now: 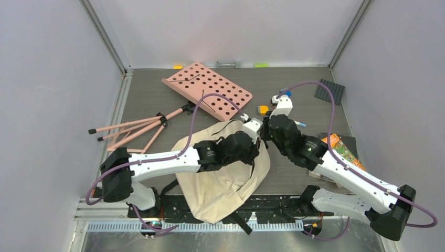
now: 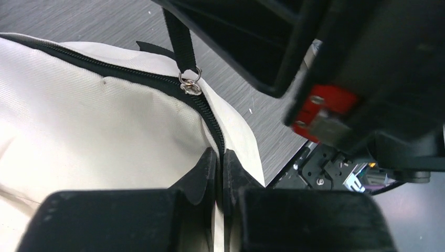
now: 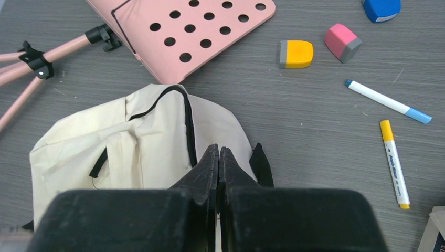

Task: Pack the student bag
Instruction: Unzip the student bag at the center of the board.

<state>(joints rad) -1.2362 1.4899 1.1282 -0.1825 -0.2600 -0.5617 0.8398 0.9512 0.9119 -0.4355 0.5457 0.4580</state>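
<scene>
I see the grey table (image 1: 294, 89) with the cream bag (image 1: 220, 184) at its near edge, its rim held up between the two arms. Behind it rests a pink board with holes (image 1: 207, 86), its folding legs (image 1: 131, 128) stretched out to the left. My left pincer (image 2: 221, 157) is pressed together on the bag's black zipper edge, and my right pincer (image 3: 218, 155) is clamped on the same edge from the other side. To the right lie two pens (image 3: 387, 101), with a yellow eraser (image 3: 296, 54) and a pink eraser (image 3: 342, 42) beyond them.
</scene>
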